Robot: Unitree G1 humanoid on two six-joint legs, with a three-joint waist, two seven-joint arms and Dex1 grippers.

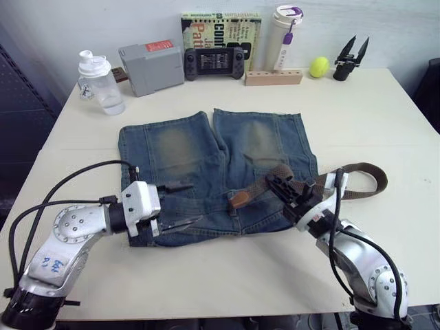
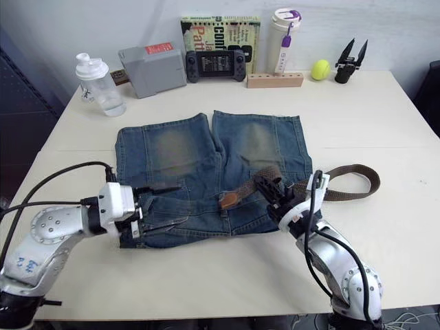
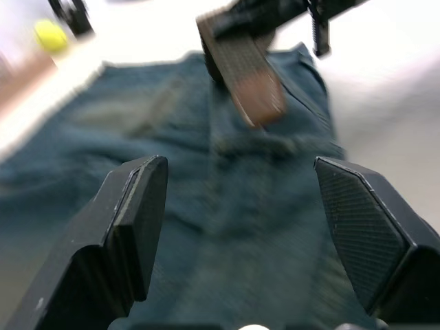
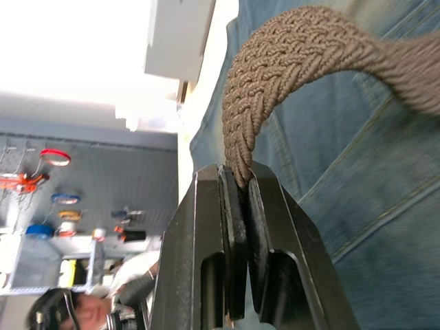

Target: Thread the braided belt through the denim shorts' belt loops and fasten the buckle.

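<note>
Belt (image 1: 357,180) in the right gripper (image 4: 240,180), jaws pinched tight on the braid partway along its length. From that pinch the tan tip (image 1: 238,200) pokes out toward the robot's left, lying over the middle of the shorts (image 1: 206,172), while the rest loops away to the right across the table (image 1: 206,275). Left gripper (image 1: 180,205) sits at the left end of the waistband, fingers spread wide with nothing between them, and it points straight along the band at that tip. So the belt's long axis runs across, claw to claw, and the tip lies closer to the right one. No loop is threaded yet, I'd say; the loops and buckle are too hard to make out.
</note>
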